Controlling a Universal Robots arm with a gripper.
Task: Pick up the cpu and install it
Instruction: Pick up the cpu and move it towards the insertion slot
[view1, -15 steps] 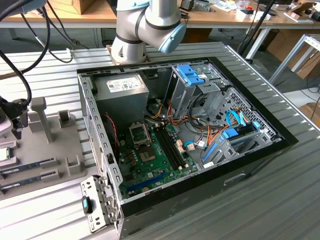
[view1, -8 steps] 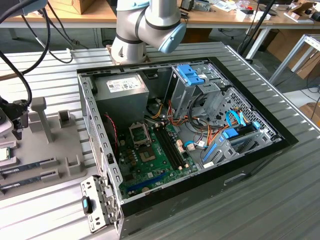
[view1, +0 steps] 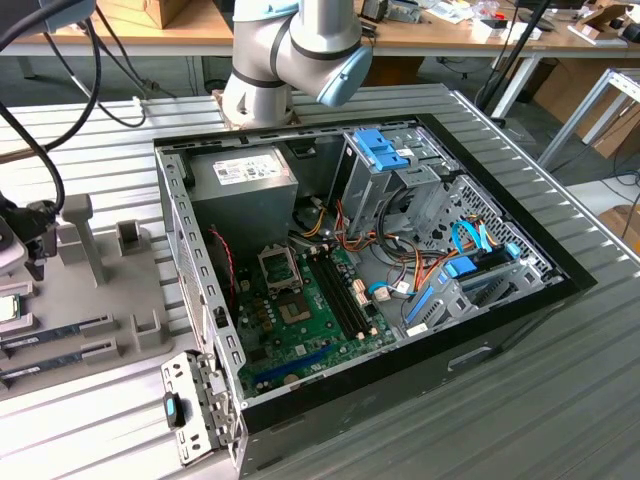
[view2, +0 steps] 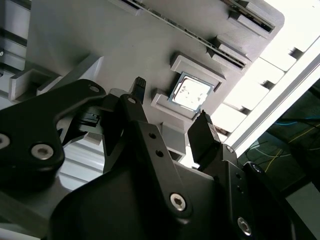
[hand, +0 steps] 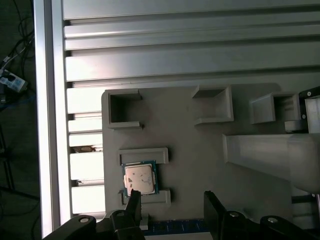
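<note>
The cpu (hand: 140, 178), a small silver square with a green rim, lies flat in a nest on the grey parts holder (hand: 190, 135). It also appears in the second wrist view (view2: 189, 93) and at the exterior view's far left edge (view1: 8, 308). My gripper (hand: 171, 196) hovers above the holder, open, with nothing between its black fingers (view2: 205, 131). One fingertip sits over the cpu's edge; the other is off to the side, so the cpu is not centred between them. In the exterior view the gripper (view1: 35, 255) hangs just above the holder. The motherboard's open socket (view1: 277, 265) lies inside the case.
The open computer case (view1: 200, 300) fills the middle of the ribbed metal table, with a grey power supply (view1: 245, 175) and blue drive cages (view1: 385, 150). Long memory sticks (view1: 60, 330) lie in the holder's slots. Upright grey posts (view1: 80, 225) stand beside the gripper.
</note>
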